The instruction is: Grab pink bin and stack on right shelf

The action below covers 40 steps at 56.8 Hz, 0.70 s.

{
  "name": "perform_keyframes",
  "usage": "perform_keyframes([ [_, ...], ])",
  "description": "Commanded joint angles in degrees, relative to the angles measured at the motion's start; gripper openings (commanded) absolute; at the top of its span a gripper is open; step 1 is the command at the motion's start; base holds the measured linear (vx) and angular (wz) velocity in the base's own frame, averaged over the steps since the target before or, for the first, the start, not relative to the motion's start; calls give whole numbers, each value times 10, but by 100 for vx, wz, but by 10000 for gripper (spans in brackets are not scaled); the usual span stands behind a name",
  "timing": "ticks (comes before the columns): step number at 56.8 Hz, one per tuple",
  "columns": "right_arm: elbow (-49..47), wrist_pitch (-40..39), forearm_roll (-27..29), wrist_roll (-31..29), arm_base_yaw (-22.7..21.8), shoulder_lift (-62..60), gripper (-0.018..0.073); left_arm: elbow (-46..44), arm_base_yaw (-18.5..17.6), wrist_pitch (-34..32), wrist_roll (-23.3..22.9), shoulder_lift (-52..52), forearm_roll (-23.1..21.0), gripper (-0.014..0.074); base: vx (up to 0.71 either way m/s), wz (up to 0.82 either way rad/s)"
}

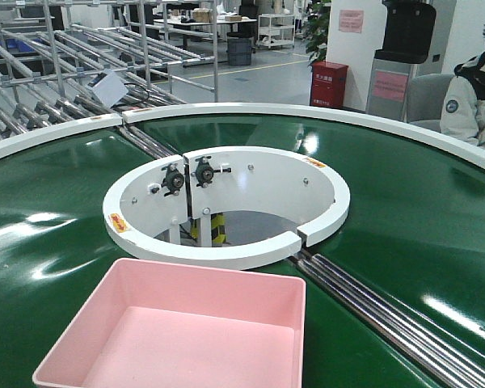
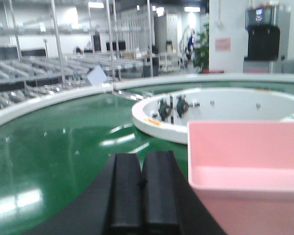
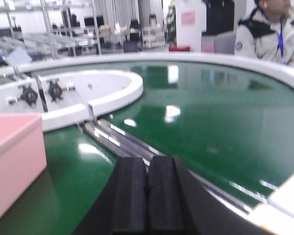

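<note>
The pink bin [image 1: 178, 331] sits at the lower middle of the front view, on the green table [image 1: 404, 210].
Both left hand [image 2: 142, 193] and right hand [image 3: 148, 196] are closed and empty; probably open both, then grip opposite rims.

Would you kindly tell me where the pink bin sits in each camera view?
Exterior front: pink bin at bottom, left of centre, cropped.
Left wrist: pink bin at lower right.
Right wrist: pink bin at lower left edge.
Shared landmark: white inner ring just beyond it.
</note>
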Motion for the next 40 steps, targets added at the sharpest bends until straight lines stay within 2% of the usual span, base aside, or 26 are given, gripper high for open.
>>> perform_keyframes([
  [1,0,-110,1,0,-1,-6,-8,7,0,-82,-5,-4,-5,-8,0,0],
  [6,-12,-157,1,0,-1,-6,-8,-1,0,-126,-12,-4,-5,-8,0,0],
  [11,-68,-141,-1,0,-1,-5,-8,-36,0,-153,-29,-4,-5,-8,0,0],
  [15,-133,-104,-12,-3,-1,13,-8,-93,0,-134,-29,0,-5,-8,0,0],
  [22,-269,-11,-53,-6,-1,85,-8,-227,0,-51,-27,49,-5,-8,0,0],
  [28,-334,10,-65,-6,-1,162,-8,-320,0,-26,2,126,-4,-8,0,0],
  [34,-358,5,-69,-6,-1,235,-8,-355,0,-24,51,203,-3,-8,0,0],
  [40,-359,5,-68,-6,-1,289,-6,-354,0,-20,54,267,-4,-8,0,0],
])
